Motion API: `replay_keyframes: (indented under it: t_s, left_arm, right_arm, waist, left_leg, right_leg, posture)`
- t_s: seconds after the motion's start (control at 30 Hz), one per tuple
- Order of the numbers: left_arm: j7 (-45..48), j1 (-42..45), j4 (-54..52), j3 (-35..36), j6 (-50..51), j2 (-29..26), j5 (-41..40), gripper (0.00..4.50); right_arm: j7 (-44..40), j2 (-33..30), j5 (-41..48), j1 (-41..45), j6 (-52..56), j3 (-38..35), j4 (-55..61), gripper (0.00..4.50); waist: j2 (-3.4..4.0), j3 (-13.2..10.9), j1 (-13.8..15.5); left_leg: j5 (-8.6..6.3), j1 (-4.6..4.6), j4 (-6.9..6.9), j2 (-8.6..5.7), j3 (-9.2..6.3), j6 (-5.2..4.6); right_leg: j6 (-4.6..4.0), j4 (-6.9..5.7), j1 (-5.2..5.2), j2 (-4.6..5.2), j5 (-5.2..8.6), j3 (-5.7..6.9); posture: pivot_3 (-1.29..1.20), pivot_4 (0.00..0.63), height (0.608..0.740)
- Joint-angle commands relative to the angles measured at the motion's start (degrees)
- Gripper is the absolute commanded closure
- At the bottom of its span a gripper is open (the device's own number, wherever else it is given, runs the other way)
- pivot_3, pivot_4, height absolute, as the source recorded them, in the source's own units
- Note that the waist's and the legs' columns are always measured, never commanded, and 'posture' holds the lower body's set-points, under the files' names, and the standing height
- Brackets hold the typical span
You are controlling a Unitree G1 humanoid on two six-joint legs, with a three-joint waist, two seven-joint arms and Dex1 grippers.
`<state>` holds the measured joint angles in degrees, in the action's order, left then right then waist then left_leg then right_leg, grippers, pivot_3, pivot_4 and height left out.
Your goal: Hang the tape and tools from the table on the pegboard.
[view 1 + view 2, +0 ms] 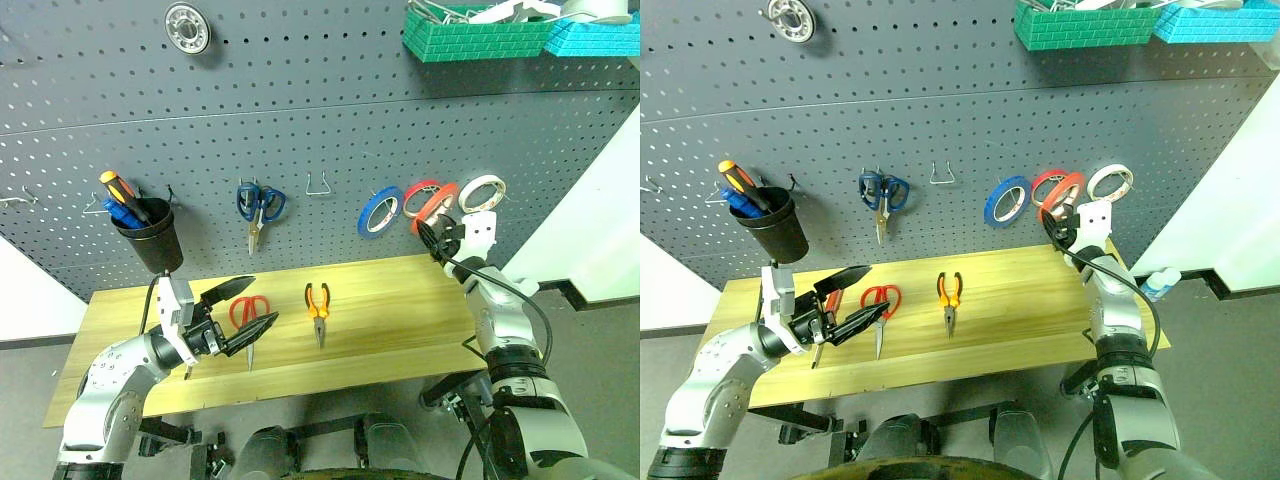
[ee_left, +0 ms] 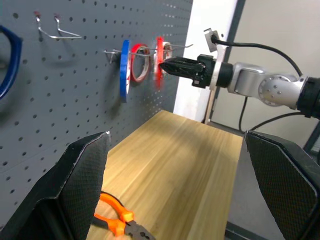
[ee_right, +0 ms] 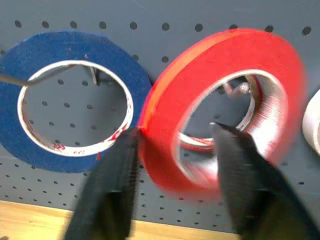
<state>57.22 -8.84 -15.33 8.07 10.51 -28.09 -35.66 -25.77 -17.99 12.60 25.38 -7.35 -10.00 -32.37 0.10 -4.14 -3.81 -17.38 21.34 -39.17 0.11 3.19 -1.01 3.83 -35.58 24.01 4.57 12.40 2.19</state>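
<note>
The big red-orange tape hangs against the pegboard between the blue and white rolls, over a wire hook. My right gripper is level at it, open. One finger is outside the ring and the other inside, with a gap to the band. On the table lie the red-handled scissors and the orange-and-black pliers. My left gripper hovers open and empty high above the scissors. A red screwdriver handle peeks out behind that gripper.
A blue roll, a thin red roll and a white roll hang around the tape. Blue scissors, an empty hook and a black cup of screwdrivers hang further left. Green and teal bins sit up high.
</note>
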Motion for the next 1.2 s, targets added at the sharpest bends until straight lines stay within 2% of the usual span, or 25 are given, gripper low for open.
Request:
replay_keyframes:
  t_s: [0.03, 0.1, 0.33, 0.53, 0.83, 1.2]
  left_arm:
    - [-0.4, 0.3, -2.3, 1.5, 0.1, -0.7, -1.2, 0.00]
    - [-0.5, 0.4, -2.4, 1.5, 0.3, -0.7, -1.2, 0.00]
    - [-0.7, 0.4, -2.9, 1.6, 0.9, -0.9, -1.5, 0.00]
    - [-0.8, -1.7, -3.3, 3.8, 1.1, -1.9, -1.6, 0.00]
    - [-1.8, -8.3, -7.2, 8.4, 1.8, -3.8, -2.9, 0.00]
    - [-3.1, -16.1, -12.1, 15.0, 2.7, -5.4, -5.1, 0.00]
  right_arm:
    - [-0.2, 0.5, 0.6, 0.1, -1.7, -0.6, 1.6, 0.75]
    - [-0.4, 1.0, 0.8, -1.3, -1.5, -0.3, 3.1, 0.06]
    - [-1.4, 3.1, 2.5, -11.5, 3.2, 1.0, 14.0, 0.02]
    - [1.5, 5.0, 1.2, -17.1, 13.6, 5.2, 25.4, 0.02]
    - [8.3, 8.6, -0.3, -14.3, 36.6, 12.6, 33.9, 0.02]
    - [12.9, 15.2, -2.8, -9.0, 45.5, 17.0, 28.0, 0.02]
  waist:
    - [0.00, 0.0, 0.0]
    - [-0.01, 0.1, 0.0]
    - [0.01, 0.1, 0.4]
    - [0.05, 0.1, 0.0]
    - [-0.04, -0.2, 0.6]
    - [-0.27, -2.3, 3.2]
  left_leg:
    - [0.00, 0.00, 0.00, 0.00, 0.01, 0.00]
    - [0.00, -0.02, 0.00, 0.00, 0.01, 0.00]
    - [0.00, 0.00, 0.01, 0.00, 0.01, 0.00]
    - [-0.01, -0.04, 0.00, 0.09, 0.03, 0.01]
    - [-0.02, 0.10, 0.04, 0.30, 0.04, 0.03]
    - [-0.06, 0.22, 0.24, 0.35, 0.01, 0.08]
  right_leg:
    - [0.00, 0.00, 0.00, 0.00, 0.00, 0.00]
    - [0.00, 0.00, -0.01, 0.00, 0.00, 0.00]
    - [0.00, 0.02, 0.00, 0.01, 0.00, -0.07]
    - [-0.11, 0.00, 0.03, -0.02, 0.05, -0.08]
    - [-0.23, 0.03, 0.32, -0.05, 0.05, -0.08]
    - [-0.27, 0.35, 0.64, 0.05, 0.05, -0.06]
  posture:
    - [-0.03, 0.000, 0.740]
    - [-0.03, 0.000, 0.740]
    - [-0.04, 0.000, 0.740]
    - [-0.04, 0.006, 0.740]
    - [0.01, 0.067, 0.740]
    - [0.09, 0.117, 0.740]
